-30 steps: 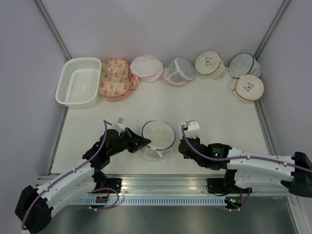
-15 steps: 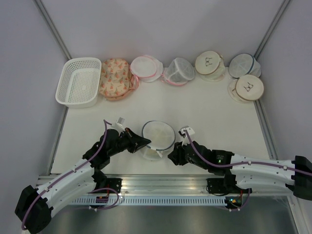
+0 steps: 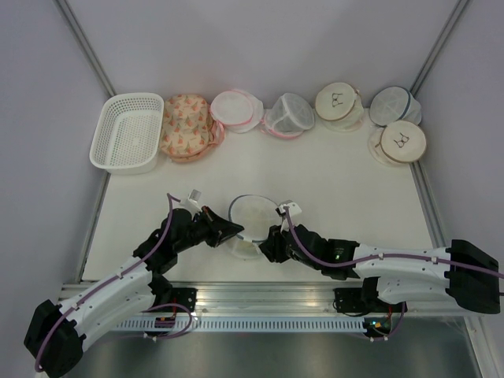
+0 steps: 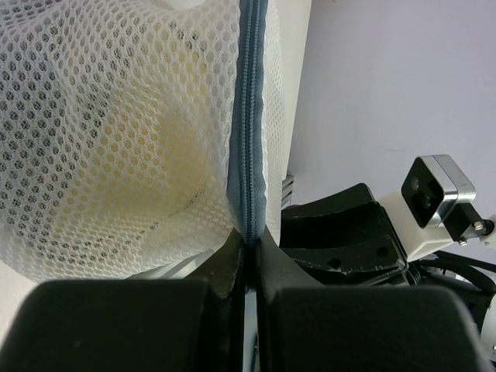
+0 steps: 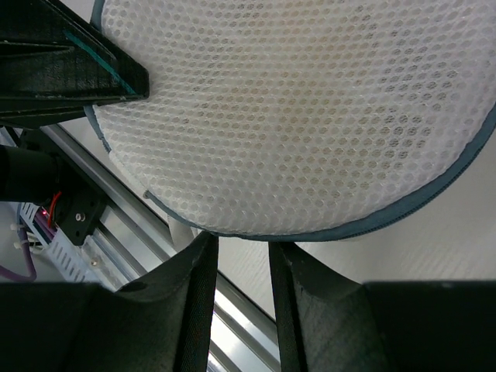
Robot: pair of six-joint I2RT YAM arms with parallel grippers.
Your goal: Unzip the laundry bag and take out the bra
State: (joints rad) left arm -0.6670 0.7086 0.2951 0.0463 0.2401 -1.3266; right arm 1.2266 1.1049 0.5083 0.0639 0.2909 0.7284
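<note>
White mesh, drum-shaped: laundry bag [image 3: 253, 224] lying near front of table [image 3: 331, 173], flat round face up, dark blue zip rim [image 4: 249, 116] closed wherever visible; pale yellow fabric [image 4: 155, 155] showing through mesh in left wrist view, shape not readable. At bag's left edge: left gripper [image 3: 236, 231], fingers clenched on the zip rim, blue band pinched between the two pads [image 4: 248, 244], mesh bulging out beside it. At bag's near-right edge: right gripper [image 3: 266, 240], jaws released and standing apart, tips [image 5: 242, 248] just under the bag's rim, nothing seen between them but table and metal rail [image 5: 139, 232]; contact with mesh not certain from right wrist view. From the same view, bag face [image 5: 294, 108] filling the frame, left gripper's dark finger [image 5: 70, 58] on the bag's far-left rim. Well beyond the bag, along the back wall, from left: white plastic basket [image 3: 126, 132]; floral pink bag [image 3: 187, 126] touching basket; two pink-trimmed white bags [image 3: 236, 110] and [image 3: 288, 116]; beige round bag with bra icon [image 3: 339, 101]; to the far right of the laundry bag, smaller blue-rimmed mesh bag [image 3: 391, 104] with a second beige icon bag [image 3: 403, 140] overlapping its near side. Both arms low, reaching inward toward the bag from either side.
</note>
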